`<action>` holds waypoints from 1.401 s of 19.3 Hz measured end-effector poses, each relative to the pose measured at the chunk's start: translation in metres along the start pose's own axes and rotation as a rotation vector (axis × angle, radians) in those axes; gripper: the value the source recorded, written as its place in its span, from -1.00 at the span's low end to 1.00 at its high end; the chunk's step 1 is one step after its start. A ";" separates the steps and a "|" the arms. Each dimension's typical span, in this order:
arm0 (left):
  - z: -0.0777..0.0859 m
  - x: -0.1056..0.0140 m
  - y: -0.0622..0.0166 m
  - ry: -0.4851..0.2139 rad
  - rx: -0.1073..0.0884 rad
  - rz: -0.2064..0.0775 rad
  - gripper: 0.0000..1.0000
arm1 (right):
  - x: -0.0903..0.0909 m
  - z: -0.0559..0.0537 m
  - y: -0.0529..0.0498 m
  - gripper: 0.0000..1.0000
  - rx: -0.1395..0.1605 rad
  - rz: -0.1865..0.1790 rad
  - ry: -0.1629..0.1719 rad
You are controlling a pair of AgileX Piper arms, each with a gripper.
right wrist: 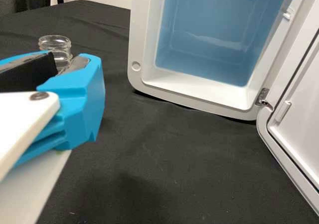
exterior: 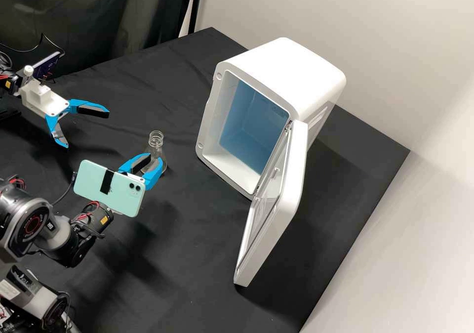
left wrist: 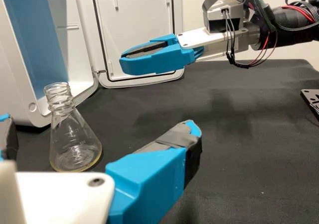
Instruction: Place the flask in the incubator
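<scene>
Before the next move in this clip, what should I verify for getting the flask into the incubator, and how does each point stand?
1. Door of the incubator wide open: ok; the blue inside faces the arms.
2. Flask upright on the bench: ok.
3. Flask gripped: not ok; the right gripper is beside it, apart from it in the left wrist view.
4. Right gripper open for a grasp: ok.
5. Left gripper out of the way: ok; it hangs open, farther from the flask.
6. Right gripper lined up with the flask's neck: cannot tell.
</scene>
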 end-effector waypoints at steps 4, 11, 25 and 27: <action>0.000 0.000 0.0000 0.000 0.000 0.000 1.00 | 0.000 0.000 0.000 1.00 -0.006 0.001 -0.001; 0.000 0.000 0.0000 0.000 0.000 0.000 1.00 | 0.002 0.003 -0.004 1.00 -0.007 -0.024 -0.018; 0.001 -0.002 -0.0022 0.005 -0.008 -0.007 1.00 | 0.021 0.012 -0.007 1.00 -0.005 -0.037 -0.066; 0.001 -0.002 -0.0022 0.005 -0.008 -0.007 1.00 | 0.023 0.013 -0.005 1.00 -0.002 -0.025 -0.068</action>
